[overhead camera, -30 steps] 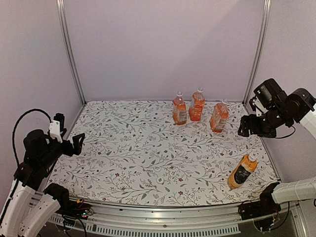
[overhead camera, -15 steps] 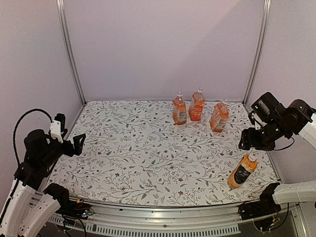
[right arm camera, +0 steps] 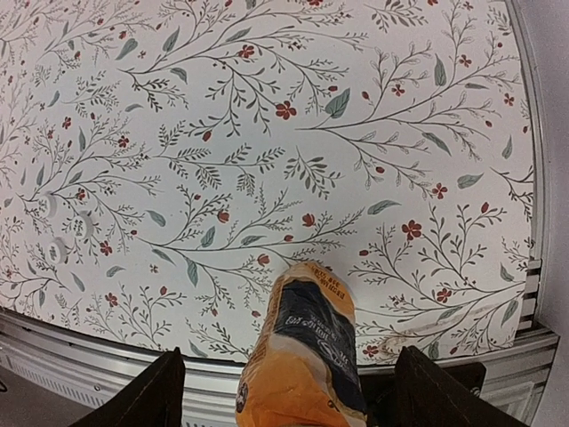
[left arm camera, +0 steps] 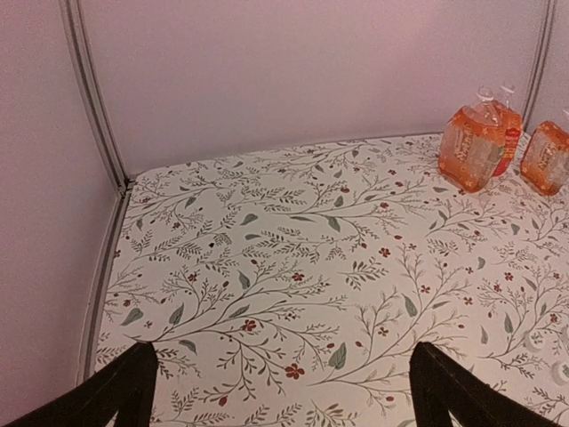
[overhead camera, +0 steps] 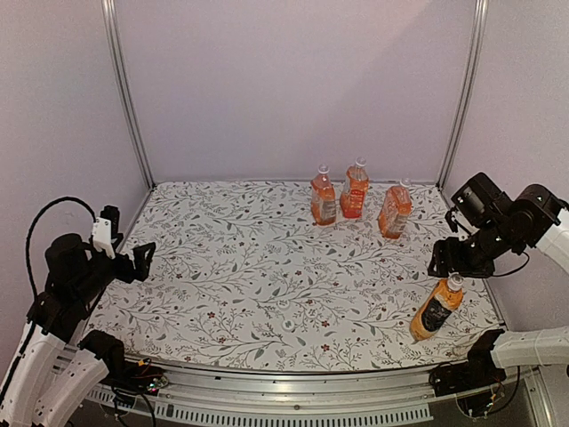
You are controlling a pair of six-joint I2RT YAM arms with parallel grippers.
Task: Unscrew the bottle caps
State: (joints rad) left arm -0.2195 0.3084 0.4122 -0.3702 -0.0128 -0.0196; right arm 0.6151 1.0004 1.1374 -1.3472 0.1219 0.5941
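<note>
The table (overhead camera: 267, 267), spread with a floral print, carries everything, with one arm at each near corner. The left arm (overhead camera: 62, 285) is folded low at the left edge, well apart from every bottle. The left gripper (left arm camera: 283, 374) is spread wide with only bare print between its fingers, and I take it to be parked out of the way while the other side works. The right arm (overhead camera: 524, 218) bends in from the right edge and points the right gripper (right arm camera: 292, 378) down over the dark bottle (overhead camera: 436, 311), which stands alone near the right front corner. In the right wrist view its fingers are apart, one to each side of the bottle's shoulder, neither touching it. The pincer looks opened and lined up so it can drop around the top. Three more bottles (overhead camera: 354, 194) stand close together in a loose row at the back, right of centre, out of the way of this reach. Their white caps (overhead camera: 360, 163) are off, lying on the table. The dark bottle's cap (overhead camera: 456, 281) sits just under the right gripper in the top view, though the wrist view does not show it. With three apparently off, I judge that three bottles are already unscrewed. Nothing braces the dark bottle, so a twist may simply spin or tip it.
</note>
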